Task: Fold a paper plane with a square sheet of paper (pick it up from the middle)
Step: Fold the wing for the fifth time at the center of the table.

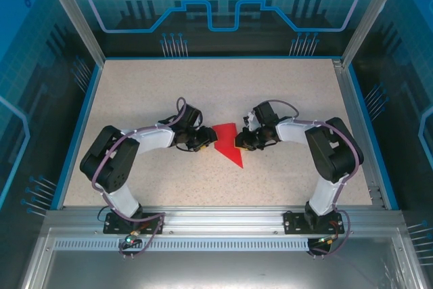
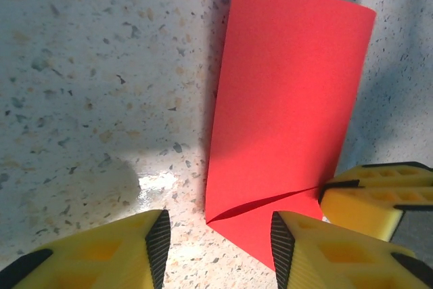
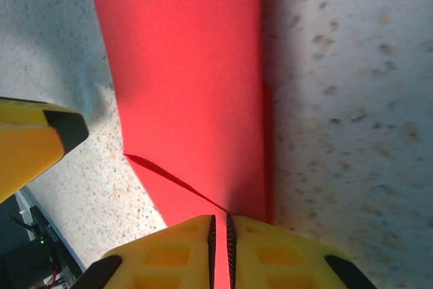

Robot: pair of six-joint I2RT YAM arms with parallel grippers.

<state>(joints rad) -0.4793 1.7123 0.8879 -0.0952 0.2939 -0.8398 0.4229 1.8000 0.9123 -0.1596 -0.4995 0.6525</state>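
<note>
The square sheet of paper [image 1: 229, 141] is bright red and lies folded into a long pointed shape on the speckled table between both arms. In the left wrist view the paper [image 2: 284, 99] shows a flap fold near its lower corner. My left gripper [image 2: 218, 229] is open, its fingers straddling that corner just above the table. My right gripper [image 3: 220, 225] is shut on the paper's [image 3: 183, 65] folded edge, a thin red strip showing between its pads. From above, the left gripper [image 1: 201, 141] and right gripper [image 1: 241, 141] face each other across the paper.
The speckled table [image 1: 169, 86] has a blue rim and transparent enclosure walls around it. A yellow finger of the right gripper [image 2: 379, 194] sits at the paper's right side. The arm bases stand at the near edge.
</note>
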